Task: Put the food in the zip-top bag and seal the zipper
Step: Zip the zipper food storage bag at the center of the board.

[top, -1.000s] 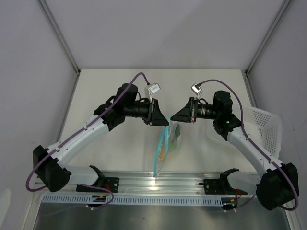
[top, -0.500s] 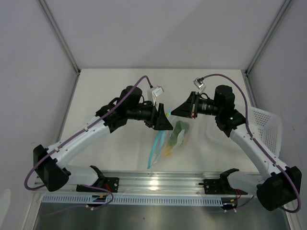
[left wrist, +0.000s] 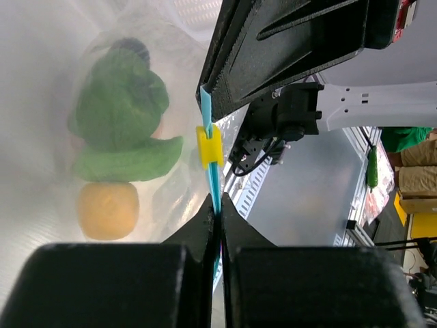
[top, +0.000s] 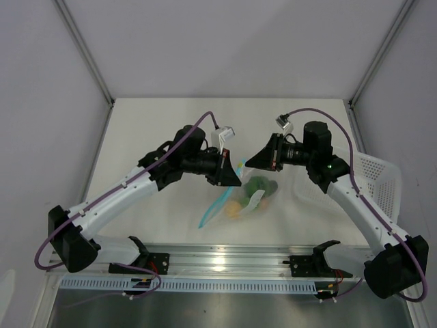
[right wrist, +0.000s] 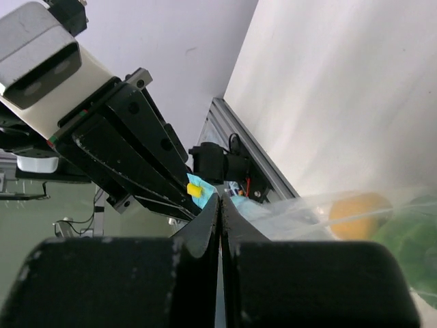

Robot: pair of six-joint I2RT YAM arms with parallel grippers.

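The food (left wrist: 123, 130) sits inside the bag (left wrist: 171, 184). My left claw (left wrist: 217, 208) and right claw (right wrist: 220, 205) both pinch the zipper (left wrist: 207, 109); sealing looks unfinished, slider (left wrist: 209, 147) between them.

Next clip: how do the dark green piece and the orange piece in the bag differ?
The dark green piece is clearly bigger, and the orange piece is smaller. The dark green piece is lumpy and irregular, while the orange piece is round like a ball. In the left wrist view a flat light-green piece lies between them. Both sit inside the clear bag, whose blue strip the left tool and right tool clamp.
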